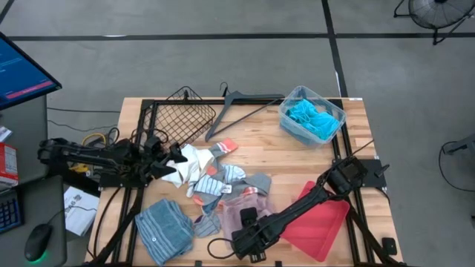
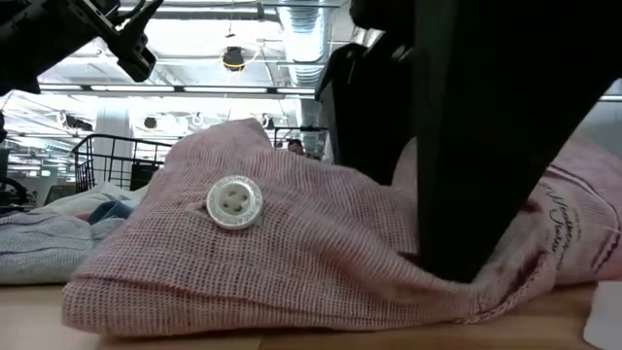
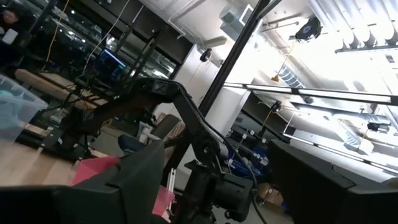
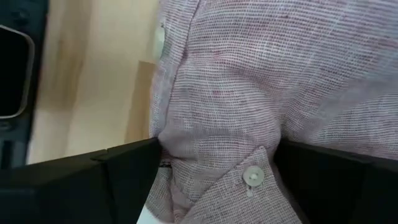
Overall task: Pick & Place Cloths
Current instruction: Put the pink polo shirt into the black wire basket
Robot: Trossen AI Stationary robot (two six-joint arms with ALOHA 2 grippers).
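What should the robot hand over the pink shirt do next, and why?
Probably squeeze shut. The right gripper is down on the pink checked shirt with its fingers open, and a fold of the cloth bulges up between them. Closing should pinch that fold, so the shirt can then be lifted.

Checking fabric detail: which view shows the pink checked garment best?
The low view: the pink checked garment fills it, weave and white button sharp. Right wrist view shows a fold between the right gripper fingers; high view, small; left wrist, none.
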